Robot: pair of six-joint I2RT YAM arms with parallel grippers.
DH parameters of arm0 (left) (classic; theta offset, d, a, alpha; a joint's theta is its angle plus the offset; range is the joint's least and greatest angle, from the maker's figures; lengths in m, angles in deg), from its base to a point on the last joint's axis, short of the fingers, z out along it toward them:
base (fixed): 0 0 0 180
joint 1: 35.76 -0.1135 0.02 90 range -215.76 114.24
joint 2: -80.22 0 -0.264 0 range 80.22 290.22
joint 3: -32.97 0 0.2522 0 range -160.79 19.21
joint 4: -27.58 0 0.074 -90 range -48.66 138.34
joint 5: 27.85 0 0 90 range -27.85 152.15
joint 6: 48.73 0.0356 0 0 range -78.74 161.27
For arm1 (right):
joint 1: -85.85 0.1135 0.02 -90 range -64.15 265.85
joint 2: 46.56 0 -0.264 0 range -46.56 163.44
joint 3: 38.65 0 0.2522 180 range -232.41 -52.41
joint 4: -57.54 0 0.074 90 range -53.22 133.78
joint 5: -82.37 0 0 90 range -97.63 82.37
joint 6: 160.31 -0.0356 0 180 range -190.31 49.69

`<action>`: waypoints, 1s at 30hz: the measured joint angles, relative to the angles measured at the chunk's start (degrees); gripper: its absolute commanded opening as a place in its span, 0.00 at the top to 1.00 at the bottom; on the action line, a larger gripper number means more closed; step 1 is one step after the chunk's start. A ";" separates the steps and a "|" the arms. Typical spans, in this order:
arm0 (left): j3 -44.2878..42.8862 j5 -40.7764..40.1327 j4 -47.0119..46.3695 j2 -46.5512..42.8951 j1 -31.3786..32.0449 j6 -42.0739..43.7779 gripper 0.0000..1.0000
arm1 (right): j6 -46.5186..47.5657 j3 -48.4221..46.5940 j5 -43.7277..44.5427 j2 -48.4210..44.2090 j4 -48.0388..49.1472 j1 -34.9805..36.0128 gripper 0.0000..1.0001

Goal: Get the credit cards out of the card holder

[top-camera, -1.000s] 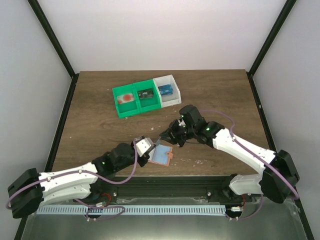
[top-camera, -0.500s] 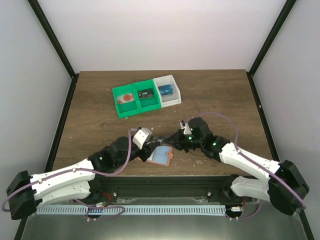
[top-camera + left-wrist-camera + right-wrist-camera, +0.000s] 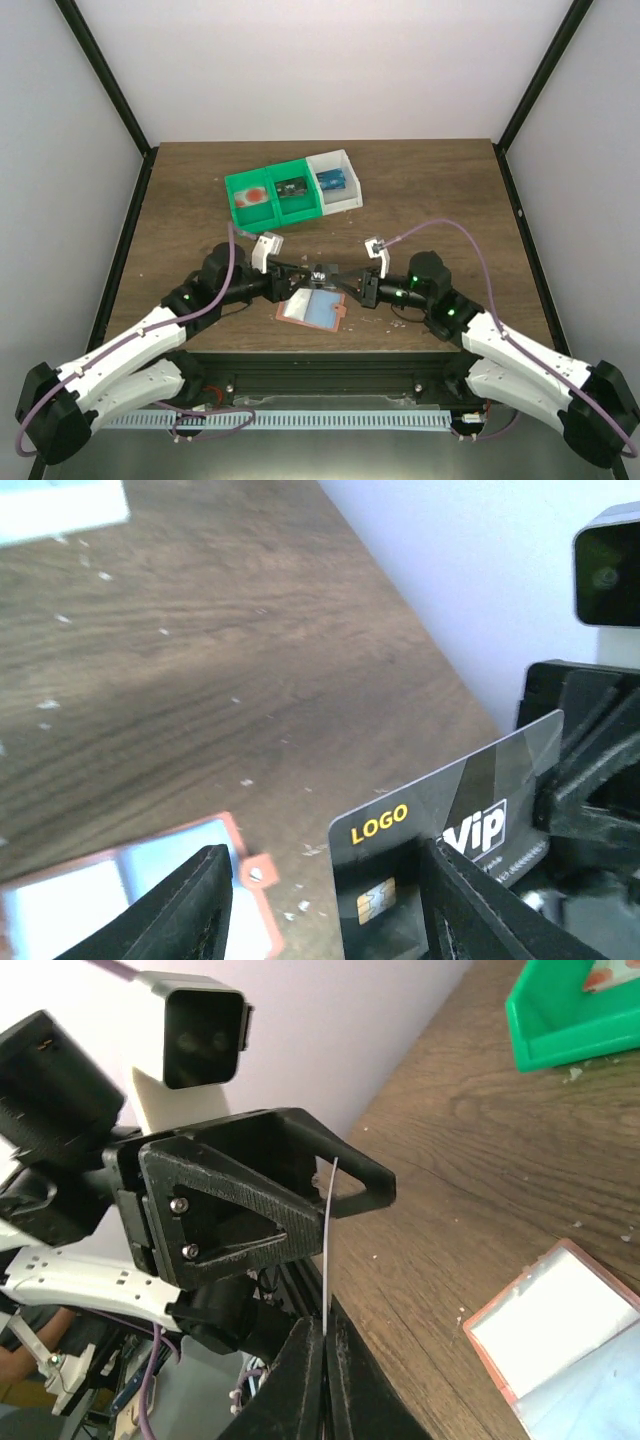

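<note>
Jaws of right gripper (image 3: 324, 1338) are clenched on card (image 3: 455, 815) at frame centre, above holder (image 3: 312, 311); left gripper (image 3: 323, 885) is spread open around it.

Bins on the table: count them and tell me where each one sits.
3. A green bin on the left, a second green bin beside it in the middle, and a white bin on the right, in one row toward the table's far side. None appear hidden.
</note>
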 measured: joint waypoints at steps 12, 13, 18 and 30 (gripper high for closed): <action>3.93 18.95 -8.44 -0.26 -3.76 -10.08 0.66 | 1.14 7.67 -2.08 -5.49 7.21 0.00 0.99; 4.04 19.63 -9.01 -0.26 -3.76 -10.64 0.73 | 1.03 7.82 -2.10 -5.70 7.56 0.00 1.00; 4.28 22.03 -11.58 -0.28 -4.00 -13.20 1.00 | 0.87 7.82 -2.12 -5.97 9.57 0.00 0.96; 7.15 22.47 -17.46 -3.85 -4.00 -18.51 1.00 | -3.50 9.55 -1.05 -9.53 11.08 -0.11 0.61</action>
